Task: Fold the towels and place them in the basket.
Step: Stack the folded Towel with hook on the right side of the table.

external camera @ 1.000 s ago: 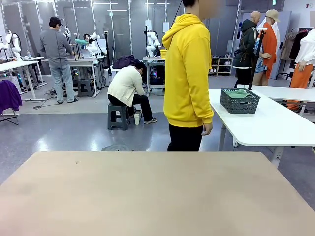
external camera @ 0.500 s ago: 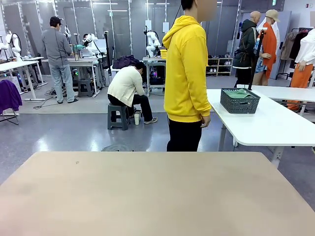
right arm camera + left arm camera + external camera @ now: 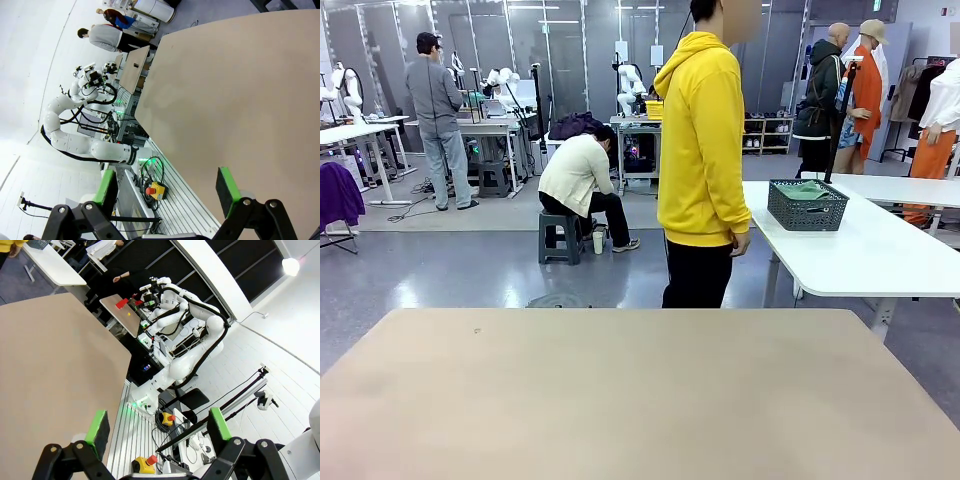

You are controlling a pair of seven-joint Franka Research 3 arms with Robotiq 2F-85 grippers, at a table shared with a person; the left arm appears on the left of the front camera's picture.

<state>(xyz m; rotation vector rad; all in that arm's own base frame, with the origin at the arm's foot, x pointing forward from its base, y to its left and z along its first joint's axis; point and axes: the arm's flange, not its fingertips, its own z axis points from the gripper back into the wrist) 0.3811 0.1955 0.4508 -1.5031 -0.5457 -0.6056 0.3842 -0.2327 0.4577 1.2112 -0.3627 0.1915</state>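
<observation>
A: Where is the dark grey rectangular plastic basket with lattice-mesh sides (image 3: 807, 205)?

B: It stands on the white rectangular side table (image 3: 880, 255), beyond the far right corner of the bare tan rectangular worktable (image 3: 630, 400). A green terry-cloth towel (image 3: 806, 190) lies inside it, showing just above the rim.

A: And the person?

B: A person in a bright yellow hooded sweatshirt (image 3: 700, 140) and black trousers stands just past the tan worktable's far edge, with the basket's table close at their side. One hand (image 3: 740, 243) hangs by the hip, holding nothing that I can make out.

A: The left gripper?

B: The left gripper (image 3: 157, 426), black with green pads (image 3: 98, 426), has its fingers spread wide with nothing between them. It hangs off the tan worktable's edge, over the robot's base and a red stop button.

A: The right one?

B: The right gripper (image 3: 167, 190) is likewise spread wide and holds nothing. One green pad (image 3: 225, 190) sits over the tan worktable's surface, the other off its edge.
</observation>
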